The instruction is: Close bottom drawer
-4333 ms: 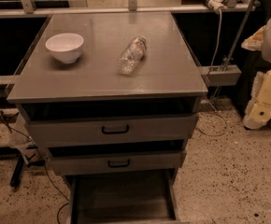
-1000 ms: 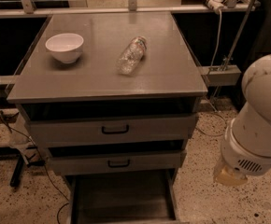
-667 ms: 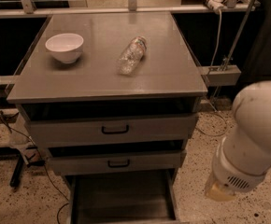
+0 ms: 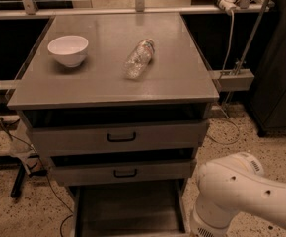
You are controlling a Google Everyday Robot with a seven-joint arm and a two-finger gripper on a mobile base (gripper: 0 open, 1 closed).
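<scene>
Camera view: a grey cabinet (image 4: 108, 85) fills the centre of the frame. A white robot arm (image 4: 246, 191) curves in at lower right and runs off the bottom edge, so the gripper is out of sight there and I cannot tell its state. The bottom drawer (image 4: 128, 209) stands pulled out at bottom centre, just left of the arm. On the cabinet top, a white bowl (image 4: 68, 49) sits upper left, and a clear bottle (image 4: 139, 58) lies on its side nearby.
</scene>
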